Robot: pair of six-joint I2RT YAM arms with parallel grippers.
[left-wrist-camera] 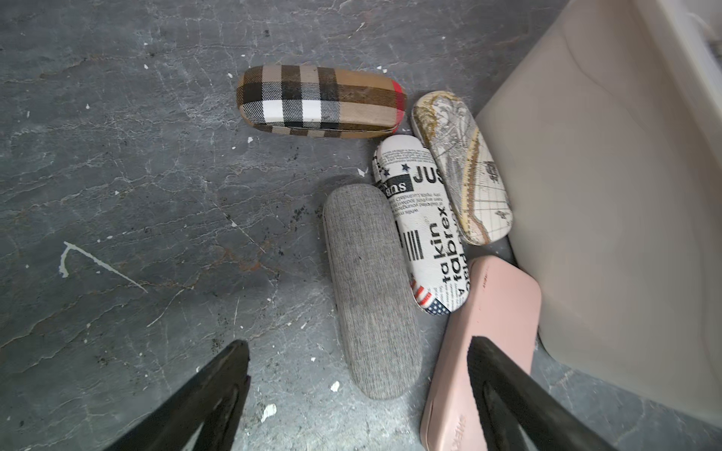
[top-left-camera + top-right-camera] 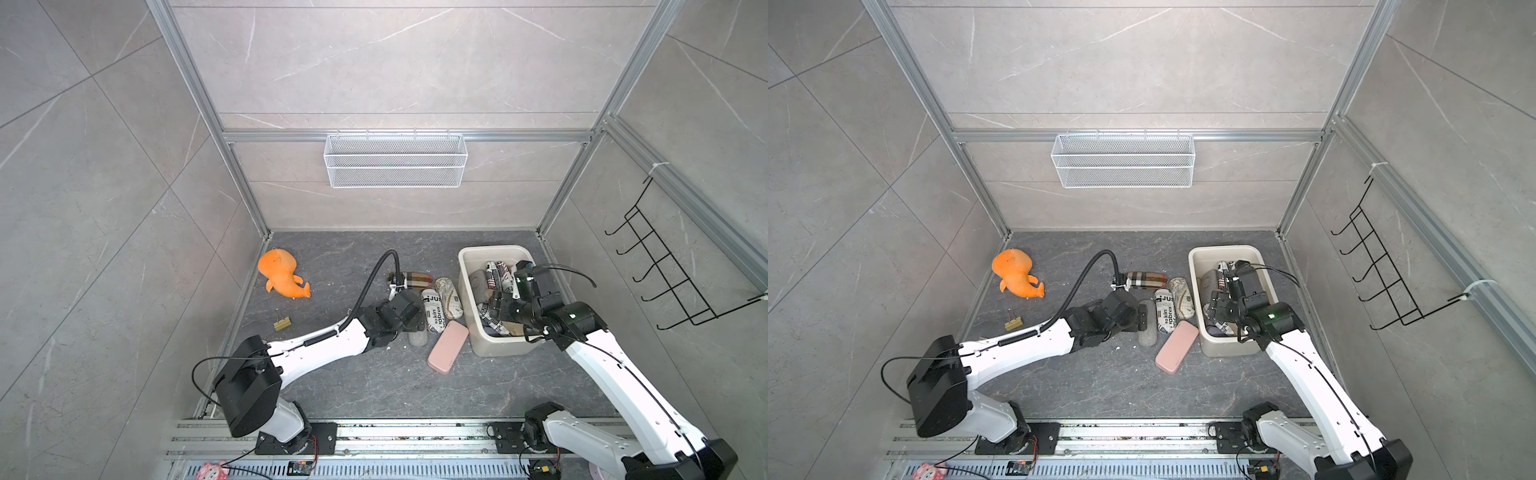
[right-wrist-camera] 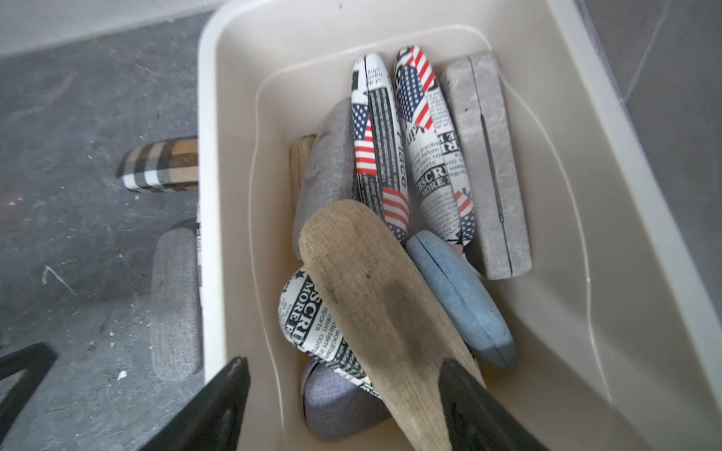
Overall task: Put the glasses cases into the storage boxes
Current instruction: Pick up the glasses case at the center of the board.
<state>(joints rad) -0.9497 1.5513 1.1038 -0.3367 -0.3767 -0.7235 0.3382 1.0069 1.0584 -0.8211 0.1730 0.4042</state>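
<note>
Five glasses cases lie on the floor left of the cream storage box [image 2: 490, 250]: plaid [image 1: 318, 102], newspaper-print [image 1: 424, 222], map-print [image 1: 463, 168], grey fabric [image 1: 371, 289] and pink [image 1: 504, 312]. My left gripper [image 1: 359, 349] hangs open well above the floor, near the grey case, one finger over the pink case. Several cases fill the box, among them a blue one [image 3: 461, 289] and newspaper-print ones [image 3: 429, 148]. My right gripper [image 3: 345, 365] is opening above the box, with a tan case [image 3: 375, 296] lying loose in the box below its jaws.
An orange plush toy [image 2: 282, 278] and a small brass clip [image 2: 282, 323] lie at the floor's left. A white wire basket [image 2: 395, 160] hangs on the back wall, a black hook rack [image 2: 665, 270] on the right wall. The box stands near the right wall.
</note>
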